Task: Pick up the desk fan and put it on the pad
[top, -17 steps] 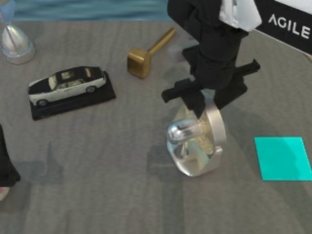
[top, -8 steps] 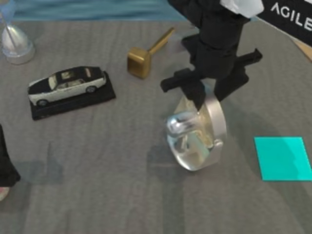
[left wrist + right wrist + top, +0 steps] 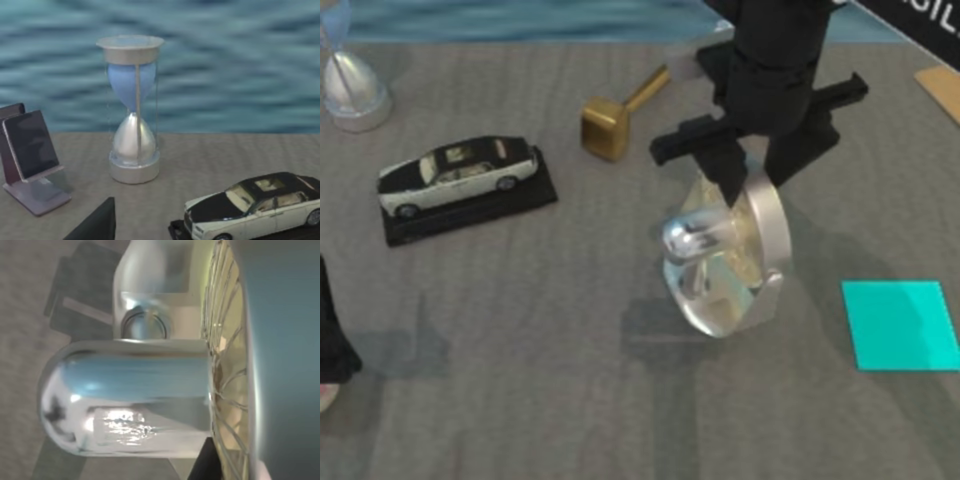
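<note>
One shiny chrome desk fan, round with a thick ring frame and a gold-flecked wire grille, hangs near the middle of the grey table in the right gripper. The jaws pinch the top of the ring, one finger on the grille side and one behind it. The fan's shadow sits apart from it on the cloth, so I judge it lifted clear. The flat cyan square pad lies well apart, toward the table's right edge.

Polished metal like this is probably slick and rigid, and the bulbous motor hub makes it front-heavy, so it may swing in the grip. The thick ring is the sound place to hold; the thin grille wires look easy to bend.

Parked at the table's left edge, the left gripper is idle, and I cannot tell how its jaws stand.
</note>
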You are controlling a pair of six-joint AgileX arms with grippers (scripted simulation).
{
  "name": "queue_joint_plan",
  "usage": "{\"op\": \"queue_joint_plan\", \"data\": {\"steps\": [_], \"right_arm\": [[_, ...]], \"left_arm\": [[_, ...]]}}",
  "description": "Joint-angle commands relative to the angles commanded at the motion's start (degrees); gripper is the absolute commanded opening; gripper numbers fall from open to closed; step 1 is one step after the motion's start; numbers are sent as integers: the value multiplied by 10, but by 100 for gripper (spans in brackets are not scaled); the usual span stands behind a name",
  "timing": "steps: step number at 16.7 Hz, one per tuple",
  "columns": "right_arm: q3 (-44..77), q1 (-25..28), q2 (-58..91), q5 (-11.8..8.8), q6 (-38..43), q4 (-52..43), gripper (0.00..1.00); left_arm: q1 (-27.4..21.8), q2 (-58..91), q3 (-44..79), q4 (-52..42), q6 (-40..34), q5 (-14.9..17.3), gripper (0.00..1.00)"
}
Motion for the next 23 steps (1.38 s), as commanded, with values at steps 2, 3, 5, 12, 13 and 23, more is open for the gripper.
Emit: {"op": "queue_joint_plan", "data": {"steps": [2, 3, 5, 12, 13, 23], "right_arm": [[-3, -1, -1, 0, 7, 0, 0], [-9, -4, -4, 0, 19, 0, 0], [-29, -12, -15, 0, 61, 2, 0], [-155, -73, -107, 1, 365, 36, 0], [-178, -84, -126, 1, 422, 43, 0], [-394, -181, -286, 3, 885, 107, 0]], "left_arm": [[0, 0, 0, 0, 0, 0, 100], [0, 0, 0, 0, 0, 0, 100], [0, 0, 0, 0, 0, 0, 100], [0, 0, 0, 0, 0, 0, 100], [0, 0, 0, 0, 0, 0, 100], [0, 0, 0, 0, 0, 0, 100]]}}
